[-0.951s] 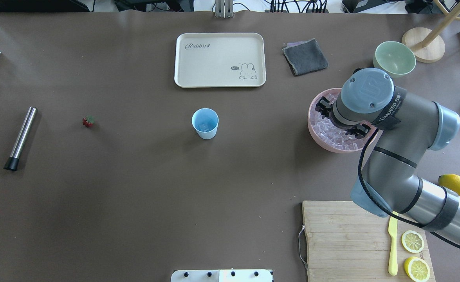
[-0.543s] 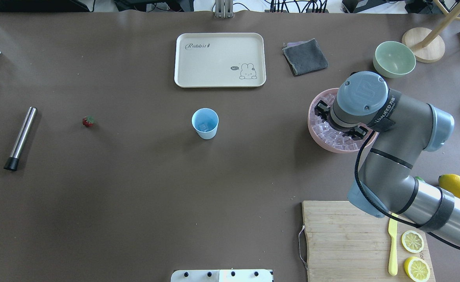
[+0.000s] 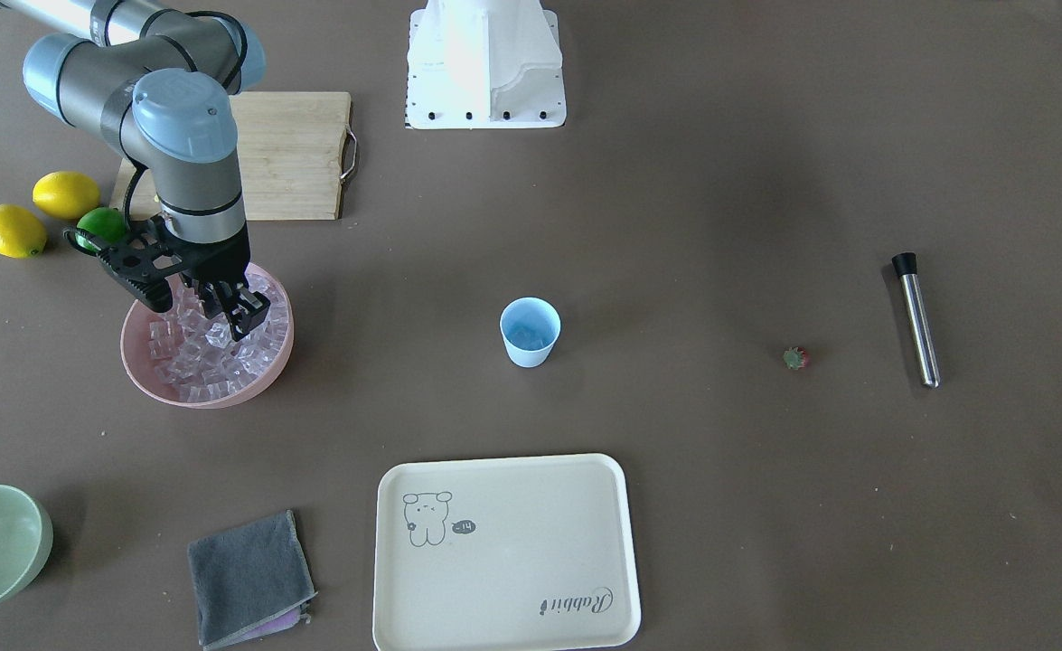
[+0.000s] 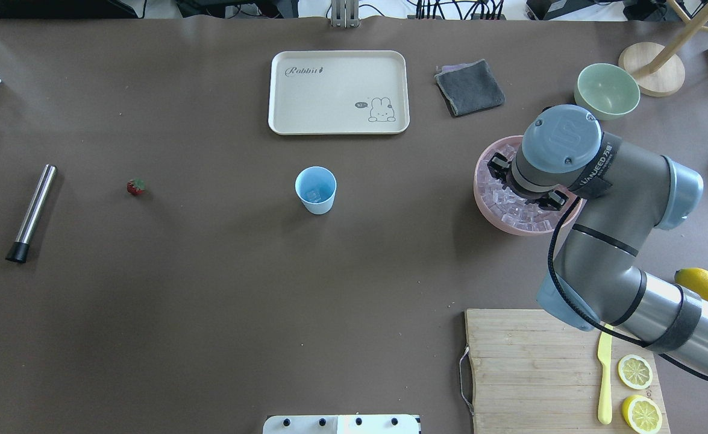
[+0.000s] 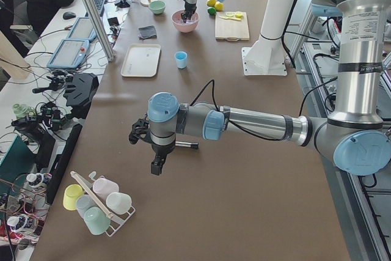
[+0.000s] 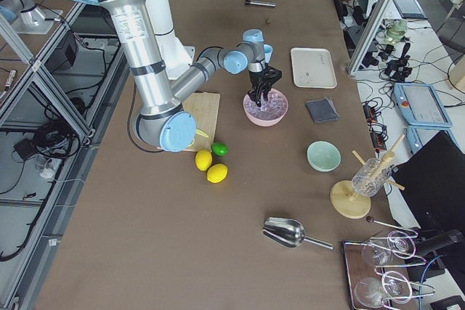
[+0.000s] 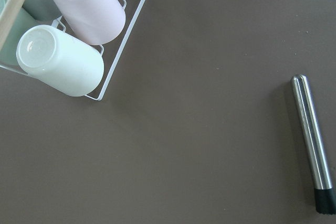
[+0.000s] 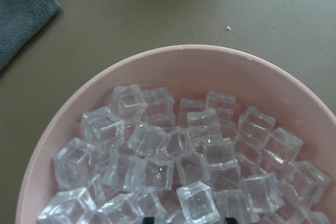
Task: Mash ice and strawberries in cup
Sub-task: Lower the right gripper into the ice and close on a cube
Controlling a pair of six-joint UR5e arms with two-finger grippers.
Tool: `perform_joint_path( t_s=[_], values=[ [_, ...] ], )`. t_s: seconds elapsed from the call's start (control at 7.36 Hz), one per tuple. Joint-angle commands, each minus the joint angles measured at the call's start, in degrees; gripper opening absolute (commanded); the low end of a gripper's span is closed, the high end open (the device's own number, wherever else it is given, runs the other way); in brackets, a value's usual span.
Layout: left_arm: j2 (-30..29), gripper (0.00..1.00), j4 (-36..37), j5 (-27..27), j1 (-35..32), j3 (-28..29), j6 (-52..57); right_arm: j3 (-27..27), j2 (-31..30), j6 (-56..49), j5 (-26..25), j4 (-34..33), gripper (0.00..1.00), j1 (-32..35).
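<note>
Right gripper (image 3: 202, 312) over the pink bowl (image 3: 146, 375) nudges toward 9 o'clock then back within the last second, wrist barely moving, fingers narrowing to half open; they now straddle one ice cube (image 8: 197, 202) on top of the ice (image 8: 157, 145) pile, not pinching it, so this looks like lining up another pick. Cup (image 4: 316, 190) sits mid-table at 9 o'clock of the bowl, one cube seemingly inside; strawberry (image 4: 136, 187) lies untouched further toward 9 o'clock, steel muddler (image 4: 33, 211) beyond it. Left gripper (image 5: 157, 164) hangs near the muddler, finger state cannot tell
</note>
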Motion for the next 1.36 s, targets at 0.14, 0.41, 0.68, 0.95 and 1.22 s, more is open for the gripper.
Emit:
perform_joint_path(
  t_s=[0.14, 0.41, 0.68, 0.95, 1.22],
  values=[
    [0.09, 0.98, -0.07, 0.00, 0.00, -0.25, 0.03, -1.31, 0.50, -0.10, -0.19, 0.07, 0.55, 0.58],
    [0.09, 0.99, 0.02, 0.00, 0.00, -0.16, 0.03, -2.02, 0.59, -0.97, -0.28, 0.16, 0.55, 0.66],
    [0.09, 0.98, 0.02, 0.00, 0.00, -0.16, 0.03, -3.07, 0.59, -1.24, -0.28, 0.59, 0.54, 0.66],
    [0.09, 0.98, -0.07, 0.00, 0.00, -0.43, 0.03, -3.43, 0.67, -1.59, -0.28, 0.59, 0.53, 0.66],
    [0.09, 0.99, -0.07, 0.00, 0.00, -0.43, 0.03, -3.43, 0.67, -1.50, -0.20, 0.59, 0.38, 0.66]
  ],
)
